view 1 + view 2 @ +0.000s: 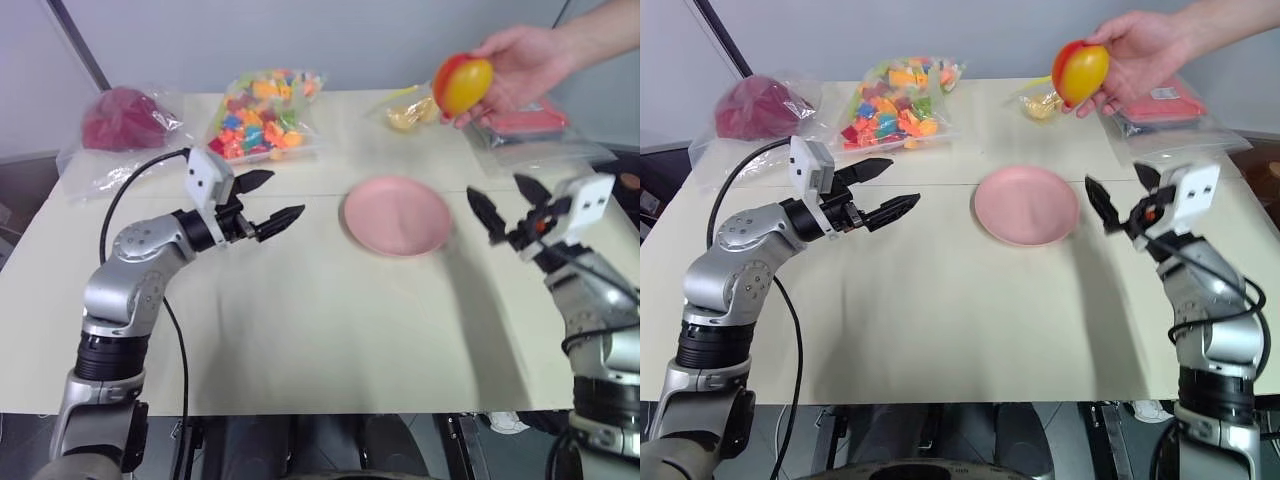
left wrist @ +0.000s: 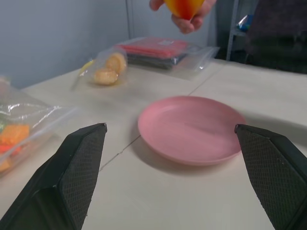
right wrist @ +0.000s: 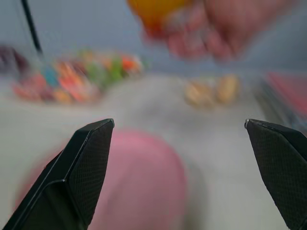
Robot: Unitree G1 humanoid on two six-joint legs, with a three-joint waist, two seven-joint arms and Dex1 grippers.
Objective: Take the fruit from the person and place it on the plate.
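Above the far right of the bench, in the left eye view, the person's hand is holding the fruit up in the air, beyond the plate and well clear of both arms; the right gripper is sitting below it with its fingers spread wide and empty, while the left gripper is resting over the bench left of the plate, fingers likewise apart. From the right eye view the fruit is hanging almost over the plate's far edge, with bags of coloured pieces, a dark red bundle, pale yellow pieces and a flat red pack lying along the back. Through the left wrist view the pink plate is lying empty between the open fingers, and the fruit's lower tip is showing with the person's fingertips under it. Looking along the right wrist view, the fruit is sitting high and off-centre between the spread fingers. To take it well, the right gripper is probably needing to rise and centre on the fruit's bare side, away from the person's fingers, closing gently since the skin looks smooth. Pale and flat, the bench is standing before a plain grey wall.
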